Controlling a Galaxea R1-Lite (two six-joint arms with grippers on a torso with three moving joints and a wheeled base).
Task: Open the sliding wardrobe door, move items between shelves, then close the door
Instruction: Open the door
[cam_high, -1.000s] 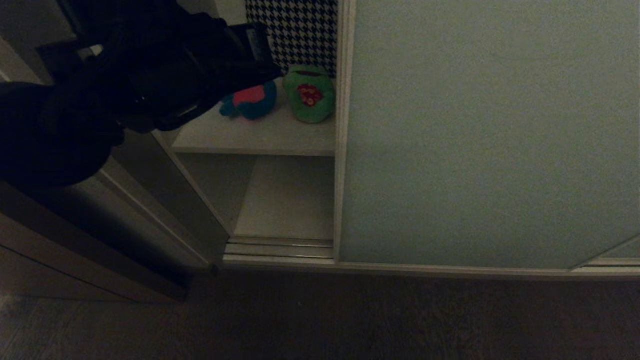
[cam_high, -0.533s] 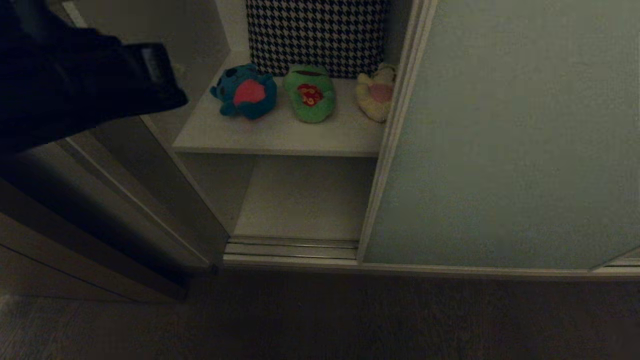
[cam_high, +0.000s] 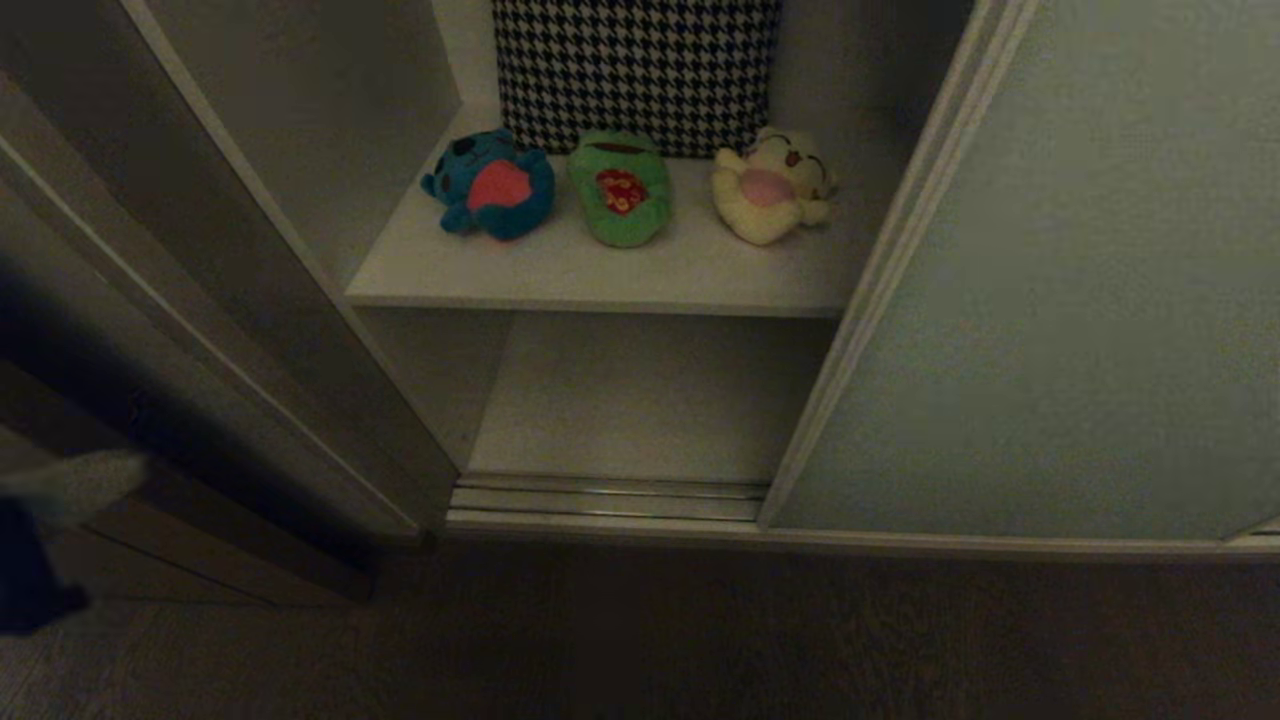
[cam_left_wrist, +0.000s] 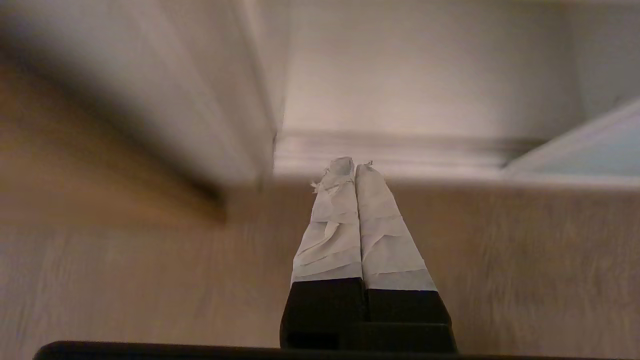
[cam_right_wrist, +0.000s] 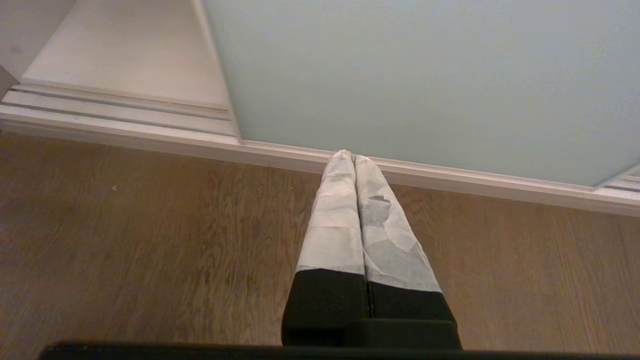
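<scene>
The door is slid right, exposing the shelves. Three toys are lined on the upper shelf. Both hands, left and right, are pressed shut, empty. Reaching in shut, a toy could be knocked off.

Head view: high vantage, angled forward and down at the wardrobe's open bay. Upper shelf mid-frame, floor rails below centre, sliding wardrobe door filling the right half, wooden floor along the bottom.

Left wrist view: low and close, looking along the left gripper at lower centre; rails across mid-frame, door at right edge.

Right wrist view: low and close, looking along the right gripper; door across upper frame, rails upper left.

Shared by all three: rails, door, floor.
</scene>
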